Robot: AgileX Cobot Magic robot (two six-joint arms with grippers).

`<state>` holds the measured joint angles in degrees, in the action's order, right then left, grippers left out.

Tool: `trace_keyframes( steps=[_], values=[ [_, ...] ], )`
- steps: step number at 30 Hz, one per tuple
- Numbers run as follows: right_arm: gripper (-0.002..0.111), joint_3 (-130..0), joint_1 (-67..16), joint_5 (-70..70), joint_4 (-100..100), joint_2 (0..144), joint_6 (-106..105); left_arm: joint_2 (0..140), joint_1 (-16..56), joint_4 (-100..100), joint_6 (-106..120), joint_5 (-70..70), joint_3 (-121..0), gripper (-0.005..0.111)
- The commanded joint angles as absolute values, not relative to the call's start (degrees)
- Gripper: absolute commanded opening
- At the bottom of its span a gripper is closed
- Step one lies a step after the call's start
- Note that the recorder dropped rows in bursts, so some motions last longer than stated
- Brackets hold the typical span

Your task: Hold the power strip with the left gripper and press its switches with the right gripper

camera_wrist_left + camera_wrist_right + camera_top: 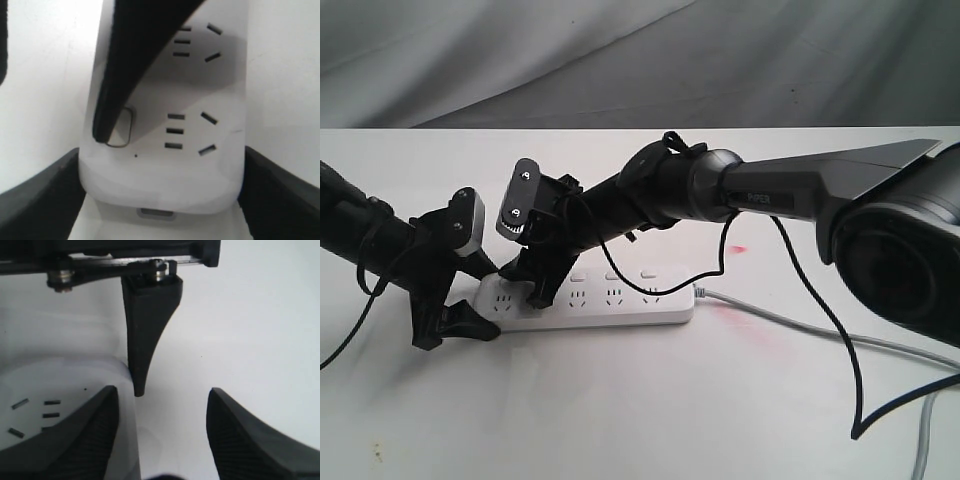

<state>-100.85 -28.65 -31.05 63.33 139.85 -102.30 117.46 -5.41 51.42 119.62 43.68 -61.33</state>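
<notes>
The power strip (620, 306) lies flat on the white table (620, 410). It is a long, glossy white plastic bar with rounded ends. Its long axis runs left to right across the exterior view, and its grey cable (790, 322) leaves the right-hand end and trails toward the right edge. The sockets (612, 296) face up, and the switches (613, 273), small rounded-square white buttons, line the far edge. The left gripper (488, 300), matte black with a rounded white-grey block (470, 222), straddles the strip's left end, jaws clamped against its two long sides. The right gripper (530, 283) is black behind a flat grey screw-dotted plate (518, 200) on a thick dark grey arm (790, 190). It comes in from the right with its jaws apart. One tapered, ribbed finger (125, 65) has its tip on the endmost switch, and the other hangs over bare table beside the strip.
</notes>
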Motion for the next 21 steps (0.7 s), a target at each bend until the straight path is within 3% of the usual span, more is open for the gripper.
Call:
trace_keyframes(
  steps=[1,21],
  values=[
    [0.051,-98.7,-28.6,-30.7,56.9,143.4,-103.3,117.5,-5.1,51.9,120.0,43.8,-61.6,0.069],
    [0.051,-98.7,-28.6,-31.2,59.1,136.9,-102.8,117.5,-5.1,51.9,120.0,43.8,-61.6,0.069]
  ],
)
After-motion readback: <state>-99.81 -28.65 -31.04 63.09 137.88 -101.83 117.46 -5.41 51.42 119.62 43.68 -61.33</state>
